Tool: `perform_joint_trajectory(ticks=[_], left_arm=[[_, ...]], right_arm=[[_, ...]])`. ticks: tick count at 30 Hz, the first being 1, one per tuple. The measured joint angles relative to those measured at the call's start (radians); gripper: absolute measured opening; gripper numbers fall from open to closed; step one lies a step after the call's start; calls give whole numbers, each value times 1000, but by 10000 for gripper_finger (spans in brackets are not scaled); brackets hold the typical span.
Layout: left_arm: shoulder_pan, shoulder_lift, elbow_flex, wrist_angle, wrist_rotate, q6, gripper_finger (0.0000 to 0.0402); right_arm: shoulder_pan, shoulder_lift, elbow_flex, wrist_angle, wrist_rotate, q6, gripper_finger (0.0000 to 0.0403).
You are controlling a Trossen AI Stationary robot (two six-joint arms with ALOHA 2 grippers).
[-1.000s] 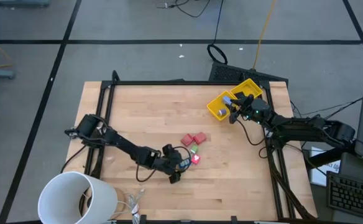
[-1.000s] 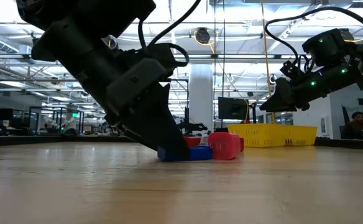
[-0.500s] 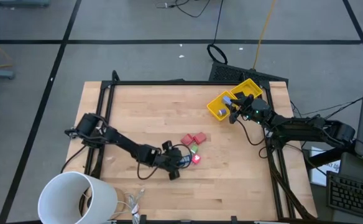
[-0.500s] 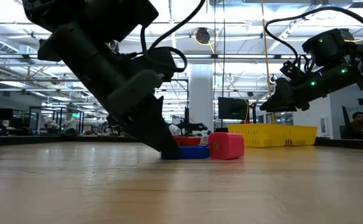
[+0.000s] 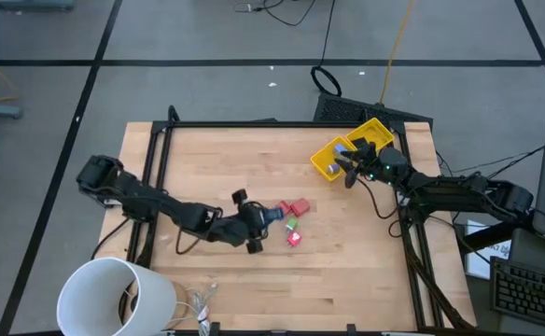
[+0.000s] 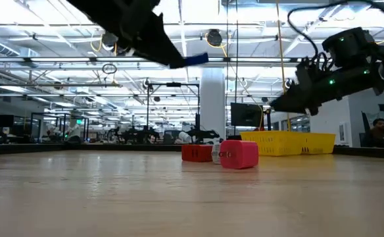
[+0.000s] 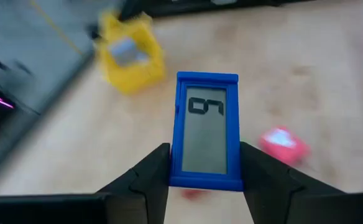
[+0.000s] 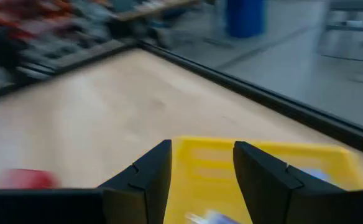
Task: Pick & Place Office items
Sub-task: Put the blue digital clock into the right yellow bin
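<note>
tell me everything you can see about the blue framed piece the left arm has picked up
The blue rectangle is a flat piece with a bright blue, plastic-looking frame around a grey panel bearing dark digit-like marks, like a small display. The left gripper clamps its lower end, one dark finger on each long side. It is lifted clear of the wooden table, and the low view shows it high above the red blocks. Only the fingers touch it.
</note>
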Motion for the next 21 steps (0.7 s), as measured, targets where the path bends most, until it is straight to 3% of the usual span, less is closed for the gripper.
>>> perform_joint_trajectory(ticks=[5, 10, 15, 21], left_arm=[[30, 6, 0, 113, -49, 345, 156], [69, 50, -1, 222, -61, 643, 157], [100, 80, 0, 300, -94, 779, 176], [103, 89, 0, 319, -133, 821, 156]], right_arm=[[16, 0, 0, 109, -206, 112, 160], [105, 2, 0, 197, -240, 149, 160], [192, 6, 14, 249, -240, 152, 160], [294, 50, 64, 243, -238, 150, 162]])
